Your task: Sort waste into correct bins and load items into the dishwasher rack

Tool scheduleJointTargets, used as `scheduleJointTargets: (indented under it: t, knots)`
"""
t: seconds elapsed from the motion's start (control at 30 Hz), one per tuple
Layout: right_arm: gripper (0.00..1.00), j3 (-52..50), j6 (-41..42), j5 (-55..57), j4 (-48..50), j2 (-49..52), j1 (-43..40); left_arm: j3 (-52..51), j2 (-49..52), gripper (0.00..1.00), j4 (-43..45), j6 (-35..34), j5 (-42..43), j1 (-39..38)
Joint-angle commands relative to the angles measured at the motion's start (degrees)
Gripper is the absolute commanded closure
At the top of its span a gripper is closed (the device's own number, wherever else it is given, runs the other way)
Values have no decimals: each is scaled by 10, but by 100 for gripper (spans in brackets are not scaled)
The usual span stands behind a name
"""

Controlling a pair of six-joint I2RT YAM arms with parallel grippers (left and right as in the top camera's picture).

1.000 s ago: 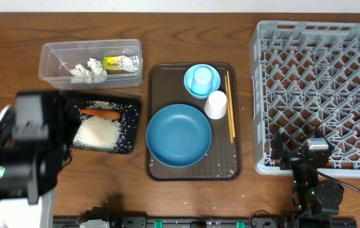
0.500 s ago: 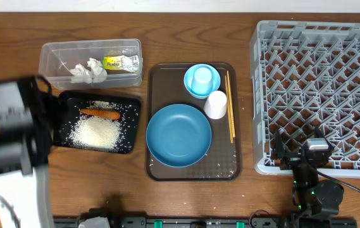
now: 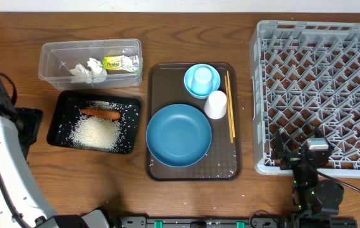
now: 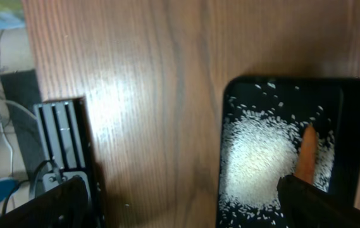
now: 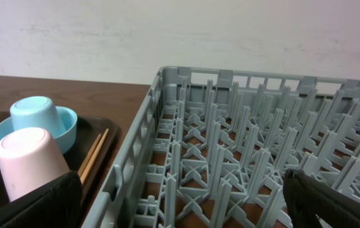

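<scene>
The clear box point(image 3: 53, 69) holds the crumpled tissue point(image 3: 88, 68) and the wrapper point(image 3: 119, 63). Rice point(image 3: 97, 133) and the carrot point(image 3: 99, 113) lie in the black tray point(image 3: 59, 117). My left gripper point(image 3: 31, 125) hangs open just left of that tray, holding nothing; its wrist view shows the rice point(image 4: 259, 158) and carrot point(image 4: 306, 158). The blue dish point(image 3: 178, 135), the light-blue cup point(image 3: 202, 77) upside down in the bowl point(image 3: 192, 88), the white-pinkish cup point(image 3: 216, 104) and the chopsticks point(image 3: 230, 107) sit on the brown tray. My right gripper point(image 3: 306, 155) is open at the front edge of the rack point(image 3: 319, 88).
The brown serving tray point(image 3: 161, 168) lies between the black tray and the rack, with a few stray rice grains on it. A dark fixture point(image 4: 66, 152) runs along the table's near edge. The rack's upright pegs point(image 5: 230, 126) fill the right wrist view.
My left arm has swung away from above the black tray to the table's left side, uncovering the tray. The right arm has not moved.
</scene>
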Motion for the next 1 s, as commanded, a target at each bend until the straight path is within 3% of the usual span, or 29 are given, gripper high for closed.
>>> scheduleJointTargets:
  t: [0.0, 0.5, 0.63, 0.77, 0.97]
  knots:
    - [1, -1, -5, 2, -2, -1, 11, 0, 5, 2, -3, 14, -3, 15]
    - [1, -1, 16, -21, 7, -1, 12, 0, 5, 2, -2, 14, -3, 16]
    - [1, -1, 199, -200, 48, -1, 12, 0, 5, 2, -2, 14, -3, 16]
    - [1, -1, 455, -423, 53, -1, 12, 0, 5, 2, -2, 14, -3, 16]
    - [1, 0, 661, -418, 113, -1, 12, 0, 5, 2, -2, 14, -3, 16]
